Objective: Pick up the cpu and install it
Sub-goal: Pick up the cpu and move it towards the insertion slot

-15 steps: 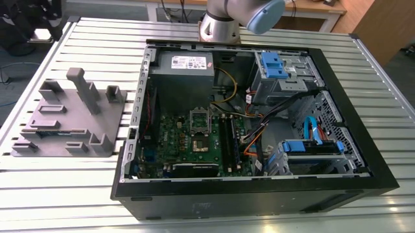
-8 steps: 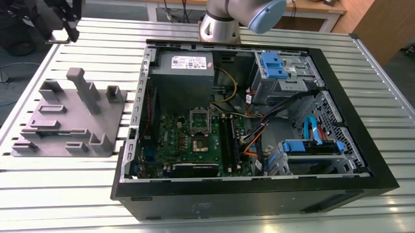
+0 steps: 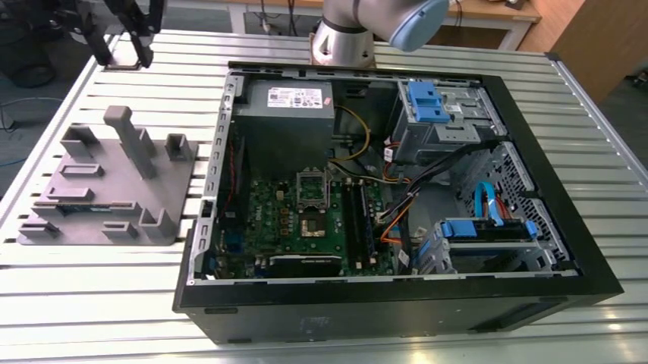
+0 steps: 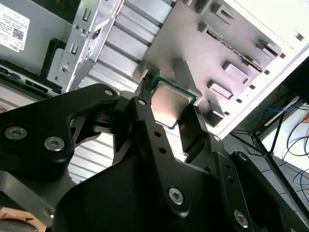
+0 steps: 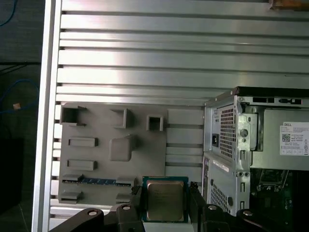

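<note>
The cpu [image 4: 168, 107] is a flat square chip with a shiny metal top and a thin green-edged rim. My gripper [image 4: 170, 100] is shut on it, one black finger against each of two opposite edges. The first wrist view looks past the cpu [image 5: 165, 200] held in the gripper [image 5: 165, 193] to the grey parts holder [image 5: 113, 150] lying on the table below. In the exterior view the gripper [image 3: 124, 59] hangs at the far left, beyond the holder [image 3: 111, 182], with the cpu [image 3: 123, 67] a thin plate at its tips. The dark socket [image 3: 312, 220] sits on the green motherboard inside the open computer case [image 3: 567, 250].
The case lies on its side on the slatted metal table [image 3: 91, 303], with its raised walls all around. Inside are a grey power supply [image 3: 288, 102], blue drive brackets [image 3: 426, 98], loose cables [image 3: 395, 205] and memory slots beside the socket. The arm's base [image 3: 342, 42] stands behind the case.
</note>
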